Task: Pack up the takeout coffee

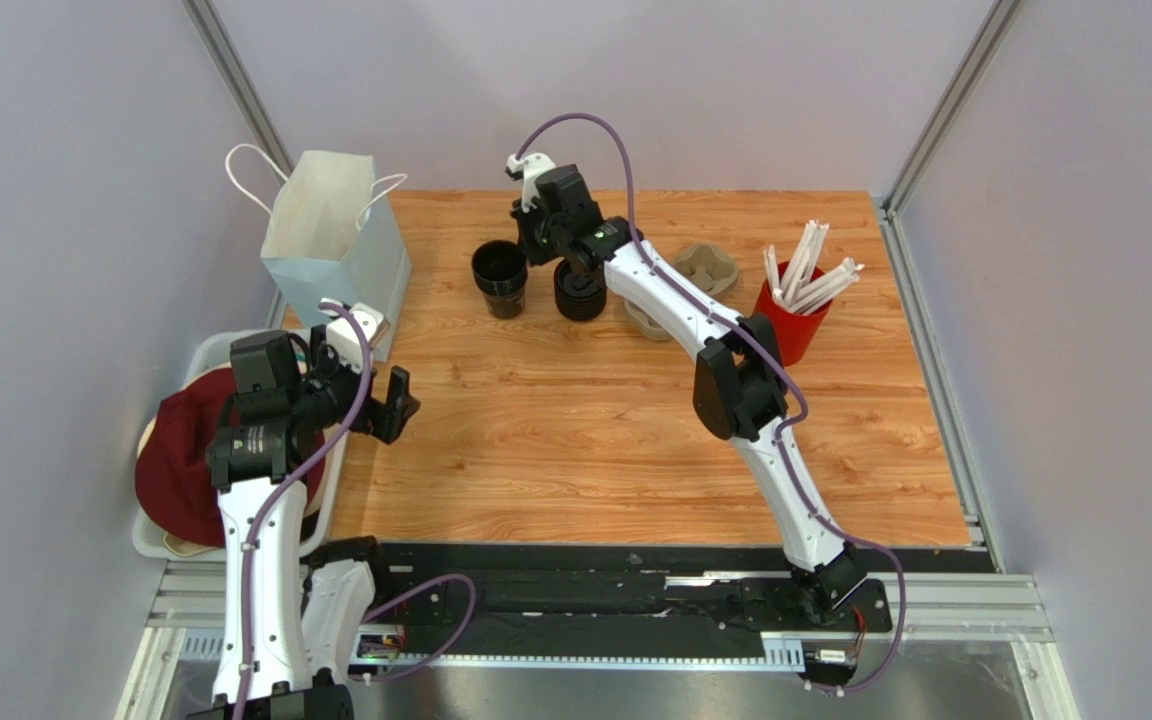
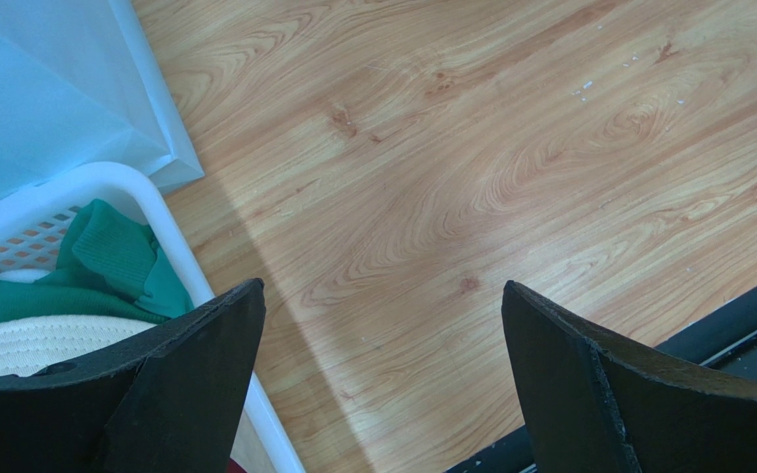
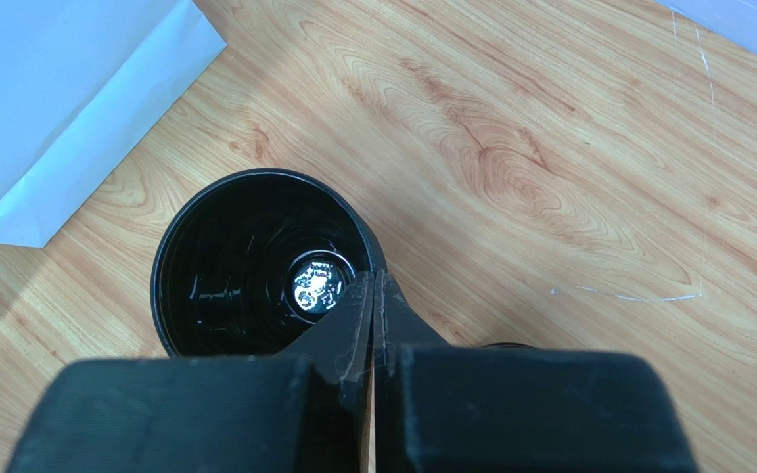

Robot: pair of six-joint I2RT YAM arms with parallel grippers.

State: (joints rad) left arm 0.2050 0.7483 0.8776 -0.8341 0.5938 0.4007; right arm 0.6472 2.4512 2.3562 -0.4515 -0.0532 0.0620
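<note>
The white paper bag (image 1: 330, 225) is standing at the far left of the table (image 1: 612, 435). Just right of it a taller open black cup (image 1: 500, 279) is standing, then the takeout coffee cup (image 1: 582, 297). A cardboard carrier (image 1: 705, 267) and a red cup of white sticks (image 1: 793, 323) are sitting farther right. The right gripper (image 1: 542, 255) is hovering with its fingers pressed together on nothing, its tips by the taller cup's rim. The coffee cup is sitting just under the wrist, on the side away from the bag, and is partly hidden. The left gripper (image 1: 391, 405) is hanging spread wide in front of the bag, beside a white basket (image 1: 214, 348).
</note>
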